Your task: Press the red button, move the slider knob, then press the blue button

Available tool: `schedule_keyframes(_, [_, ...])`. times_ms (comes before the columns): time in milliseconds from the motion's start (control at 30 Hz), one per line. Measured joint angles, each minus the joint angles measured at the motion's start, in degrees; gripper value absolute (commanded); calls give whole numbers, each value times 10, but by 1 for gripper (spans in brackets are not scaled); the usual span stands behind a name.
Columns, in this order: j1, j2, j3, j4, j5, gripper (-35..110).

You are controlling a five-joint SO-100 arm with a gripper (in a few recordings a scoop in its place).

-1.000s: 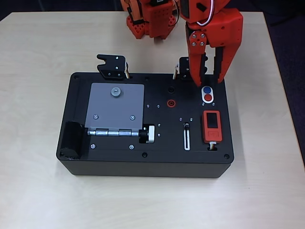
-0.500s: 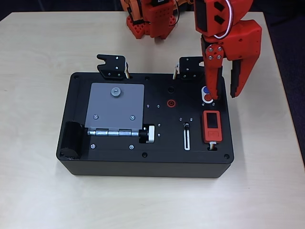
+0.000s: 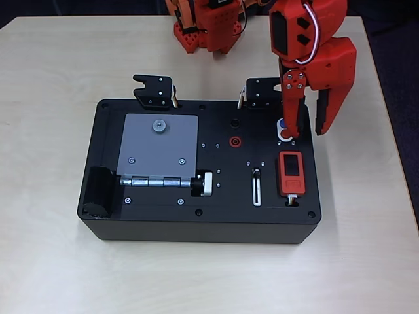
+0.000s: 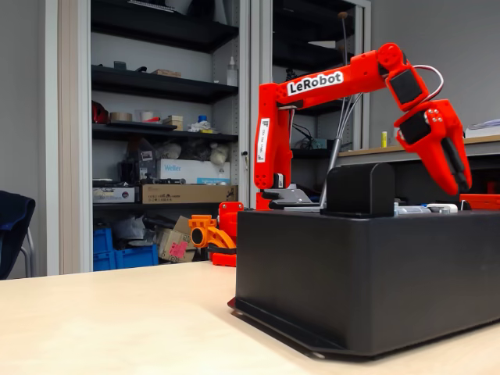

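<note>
The surface (image 3: 59,72) carried a black box (image 3: 163,222) with a grey hinged plate (image 3: 157,147). The red arm (image 4: 312,86) reached over the box's right part in the overhead view. The end effector (image 3: 308,133) had its fingers apart; one finger (image 3: 291,118) stood over the button pair, covering part of the red button (image 3: 283,135) and the blue button (image 3: 281,123). The slider knob (image 3: 256,173) sat at the top of its white slot, near the red device (image 3: 291,173).

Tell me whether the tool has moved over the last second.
Yes. In the overhead view the tool has shifted right, from beside the black bracket to over the red button.
</note>
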Motion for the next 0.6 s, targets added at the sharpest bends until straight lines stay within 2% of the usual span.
schedule_keyframes(600, [1, 59, 87, -32, 8, 10])
